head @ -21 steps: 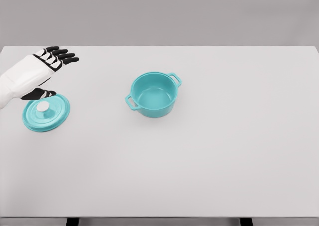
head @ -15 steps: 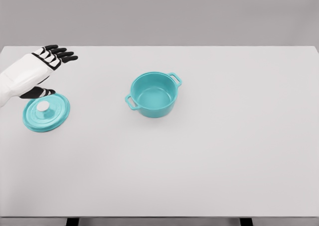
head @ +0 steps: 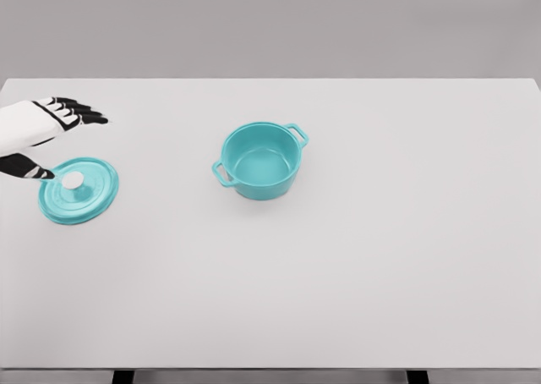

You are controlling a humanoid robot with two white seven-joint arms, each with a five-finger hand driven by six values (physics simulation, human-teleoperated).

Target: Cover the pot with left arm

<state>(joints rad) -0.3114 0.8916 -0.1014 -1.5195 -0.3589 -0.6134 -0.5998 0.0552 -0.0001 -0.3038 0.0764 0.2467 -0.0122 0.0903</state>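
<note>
The round teal lid with a white knob (head: 79, 190) is seen flat near the white table's (head: 380, 282) left edge. The left hand (head: 38, 130) is held open above it. The uncovered teal two-handled pot (head: 260, 160) is found well apart, mid-table, with open surface around it.

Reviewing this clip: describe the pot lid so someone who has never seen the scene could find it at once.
Start from the white table and go to its left edge, well left of the open teal pot near the middle. The lid lies flat there, just below the left hand. It is the only flat teal disc, with a small white knob at its centre.
</note>
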